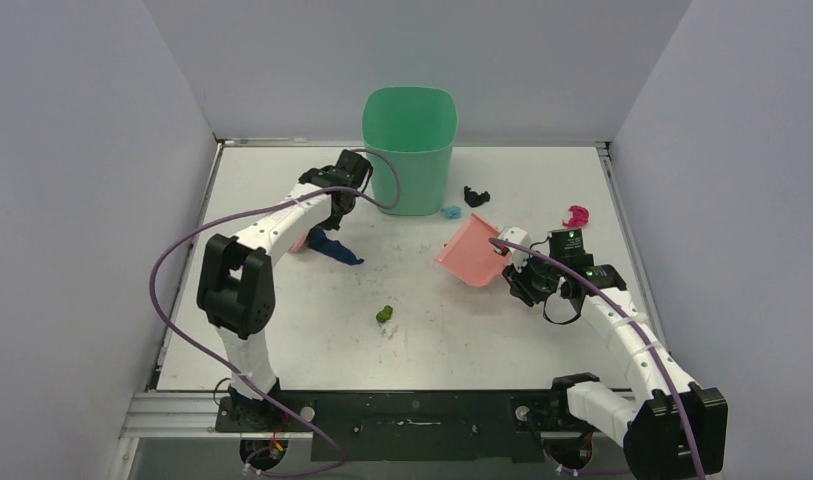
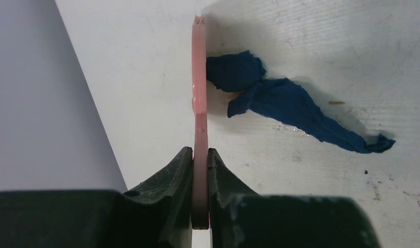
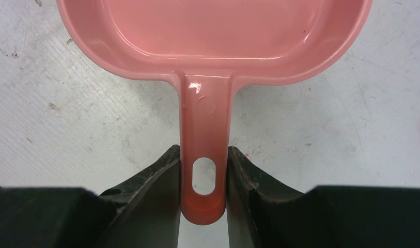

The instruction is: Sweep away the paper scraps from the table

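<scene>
Left gripper (image 2: 200, 170) clamped on pink brush (image 2: 199, 77) beside dark blue scrap (image 2: 280, 101), right gripper (image 3: 203, 178) clamped on dustpan handle (image 3: 205, 119), green bin (image 1: 409, 150) upright.

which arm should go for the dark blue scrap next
Left. The left claw grips the pink brush right beside the dark blue scrap; the right claw holds the dustpan, well away from it.

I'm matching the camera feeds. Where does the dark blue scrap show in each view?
Top external: the dark blue scrap lies left of centre, lower-left of the bin.
Left wrist: upper middle, against the right side of the brush.
Right wrist: not in it; only the dustpan and table show.
Shared landmark: the pink brush, next to the scrap in the top and left wrist views.
</scene>
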`<state>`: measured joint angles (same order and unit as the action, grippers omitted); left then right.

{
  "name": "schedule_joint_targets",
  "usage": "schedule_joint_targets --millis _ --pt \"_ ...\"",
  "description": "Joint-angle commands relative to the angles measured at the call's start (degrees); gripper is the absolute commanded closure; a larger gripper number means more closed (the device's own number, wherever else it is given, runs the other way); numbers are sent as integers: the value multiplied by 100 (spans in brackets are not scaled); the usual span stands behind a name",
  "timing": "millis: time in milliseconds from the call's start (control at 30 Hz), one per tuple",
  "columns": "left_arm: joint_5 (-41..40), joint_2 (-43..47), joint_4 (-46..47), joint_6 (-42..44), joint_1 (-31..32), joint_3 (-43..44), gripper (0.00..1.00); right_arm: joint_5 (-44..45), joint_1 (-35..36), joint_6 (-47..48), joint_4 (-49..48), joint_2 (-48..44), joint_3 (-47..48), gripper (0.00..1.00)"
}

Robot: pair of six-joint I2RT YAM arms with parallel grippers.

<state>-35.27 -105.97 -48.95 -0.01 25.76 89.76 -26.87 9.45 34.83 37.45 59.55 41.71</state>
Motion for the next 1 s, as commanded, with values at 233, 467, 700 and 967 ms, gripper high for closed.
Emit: schedule_joint_targets --millis 233,467,700,967 --pt "482 391 -396 147 1312 -549 100 -153 30 85 -150 -136 -39 80" --pt "892 870 -726 -571 2020 -1266 100 -103 551 280 205 -30 170 80" --pt "1429 1513 -749 -1081 2117 -1471 100 501 1325 727 1413 452 1068 80" --pt "1185 2531 -798 -900 1834 -1215 100 1180 1603 1121 2375 1608 1721 82"
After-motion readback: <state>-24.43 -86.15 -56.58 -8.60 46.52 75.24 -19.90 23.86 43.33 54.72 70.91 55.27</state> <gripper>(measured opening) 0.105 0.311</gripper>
